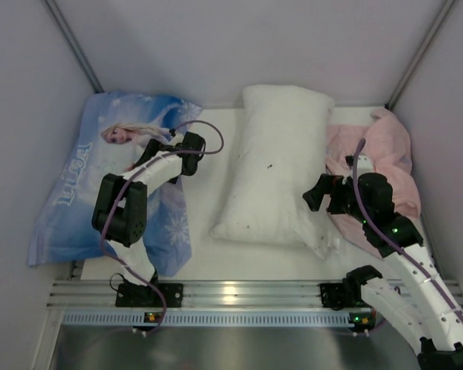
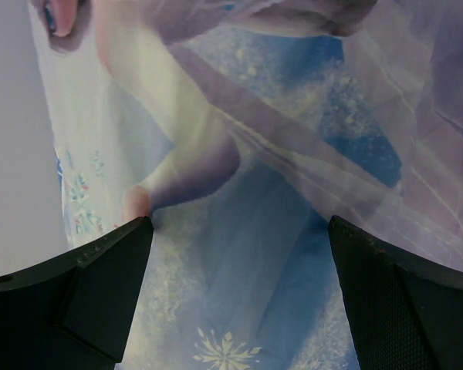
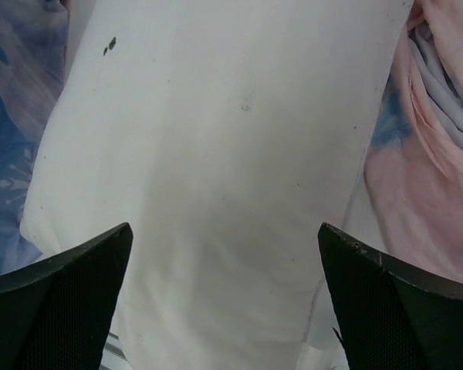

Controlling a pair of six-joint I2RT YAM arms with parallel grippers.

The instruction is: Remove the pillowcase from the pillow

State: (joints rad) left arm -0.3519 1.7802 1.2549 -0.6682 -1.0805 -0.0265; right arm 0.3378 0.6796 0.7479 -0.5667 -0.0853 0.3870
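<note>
Over on the left, the left tool [image 1: 191,145] hung above the pillowcase [image 1: 85,193] with its fingers [image 2: 100,270] spread wide and nothing between them. Its wrist view showed only blue print and a pale snowflake under the gap. Whether the tips touched the fabric, I could not tell.

The pillowcase lay on the left part of the bench [image 1: 207,189], princess side up. Its far end reached the back corner and its near end came close to the metal rail [image 1: 239,293]. It looked slightly puffed, but I could not tell if anything was inside it.

Across on the right, the right tool [image 1: 316,193] was wide open too, with both dark fingers [image 3: 69,277] far apart and gripping nothing. It sat at the right edge of the pillow [image 1: 274,162], toward the pillow's near end. In its wrist view the white pillow filled the whole gap, with two dark specks [image 3: 108,45] up in the far left of the frame.

The pillow lay bare in the middle of the bench, plump and white. It ran lengthwise from the back wall toward the rail. A strip of bare bench separated it from the pillowcase, so the two were near but apart.

On the pillow's other side a pink cloth [image 1: 386,154] sat bunched up in the right corner, touching the pillow's right edge. A patch of blue showed in its folds in the right wrist view.
</note>
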